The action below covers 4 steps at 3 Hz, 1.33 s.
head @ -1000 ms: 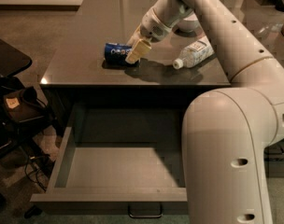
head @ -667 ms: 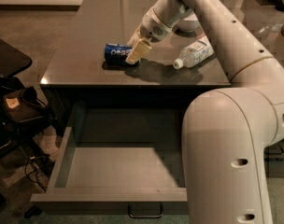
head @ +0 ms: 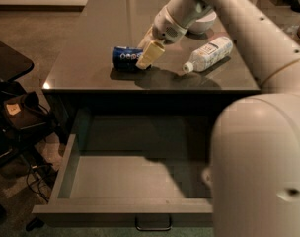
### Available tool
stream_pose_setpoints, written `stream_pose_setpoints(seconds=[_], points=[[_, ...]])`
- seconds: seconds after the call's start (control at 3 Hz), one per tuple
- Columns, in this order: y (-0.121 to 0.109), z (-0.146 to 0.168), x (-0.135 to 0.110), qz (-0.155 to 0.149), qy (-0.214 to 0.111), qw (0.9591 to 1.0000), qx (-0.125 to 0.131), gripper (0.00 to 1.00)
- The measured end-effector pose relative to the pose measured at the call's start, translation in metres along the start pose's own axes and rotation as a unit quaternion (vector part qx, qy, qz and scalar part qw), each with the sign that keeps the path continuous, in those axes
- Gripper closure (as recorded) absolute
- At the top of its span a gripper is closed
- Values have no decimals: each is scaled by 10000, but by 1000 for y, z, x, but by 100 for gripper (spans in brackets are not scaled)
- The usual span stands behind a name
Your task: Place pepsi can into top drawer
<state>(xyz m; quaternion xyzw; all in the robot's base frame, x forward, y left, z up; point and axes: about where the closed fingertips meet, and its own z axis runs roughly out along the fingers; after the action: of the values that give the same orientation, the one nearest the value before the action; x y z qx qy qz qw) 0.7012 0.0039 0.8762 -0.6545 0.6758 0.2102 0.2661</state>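
Note:
The pepsi can (head: 125, 56) is blue and is held on its side just above the dark countertop (head: 91, 68), left of centre. My gripper (head: 149, 54) reaches down from the upper right and sits at the can's right end, covering that end. The top drawer (head: 120, 179) is pulled open below the counter's front edge. Its flat grey bottom is bare, and its small dark handle (head: 153, 225) is on the front. My arm's white body (head: 261, 172) hides the drawer's right part.
A clear plastic bottle (head: 209, 53) with a white label lies on the counter right of the gripper. A white bowl (head: 203, 22) sits behind the arm. A dark chair with cables (head: 17, 117) stands left of the drawer.

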Motion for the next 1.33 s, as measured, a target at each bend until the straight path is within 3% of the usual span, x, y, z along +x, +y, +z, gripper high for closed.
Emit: stream_pose_setpoints(seconds=[0.33, 0.67, 1.0, 1.33], points=[[35, -70, -13, 160, -232, 9966, 778, 100], [97, -130, -69, -20, -852, 9858, 1447, 100], [180, -164, -110, -350, -1189, 9764, 1771, 100], [207, -170, -87, -87, -1116, 9774, 1796, 100]])
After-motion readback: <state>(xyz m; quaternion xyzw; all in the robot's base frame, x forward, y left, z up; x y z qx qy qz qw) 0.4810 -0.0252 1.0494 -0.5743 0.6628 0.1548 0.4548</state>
